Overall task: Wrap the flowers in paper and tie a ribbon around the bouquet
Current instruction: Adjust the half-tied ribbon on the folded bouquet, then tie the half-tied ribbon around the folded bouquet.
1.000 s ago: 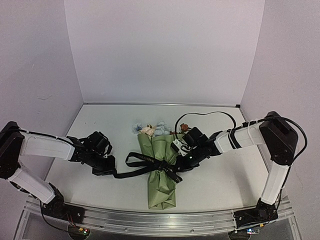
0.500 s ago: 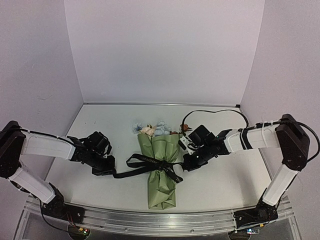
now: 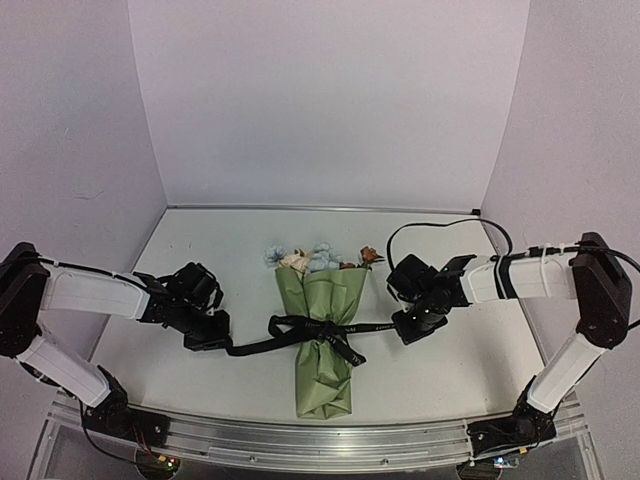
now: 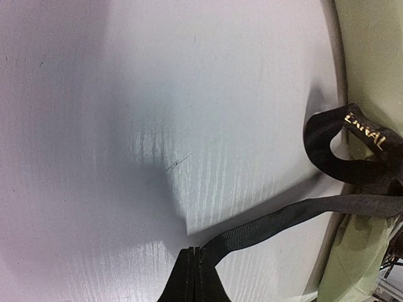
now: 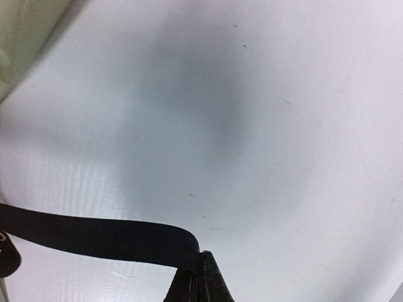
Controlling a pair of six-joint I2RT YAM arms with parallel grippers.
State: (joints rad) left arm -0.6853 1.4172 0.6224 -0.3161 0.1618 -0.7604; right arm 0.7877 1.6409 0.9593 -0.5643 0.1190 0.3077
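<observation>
The bouquet lies mid-table, an olive-green paper cone with the flowers, blue and cream heads, sticking out of its far end. A black ribbon is knotted across the cone's middle, its two ends pulled out sideways. My left gripper is shut on the ribbon's left end, left of the cone. My right gripper is shut on the right end, right of the cone. In the left wrist view the knot with its lettering lies against the paper.
A black cable loops over the table behind the right arm. Grey walls stand on three sides, and a metal rail runs along the near edge. A brownish flower head pokes out at the cone's right corner.
My right gripper has pulled its end of the ribbon away to the right, drawing the loop tight on the cone. The left gripper has stayed put.
</observation>
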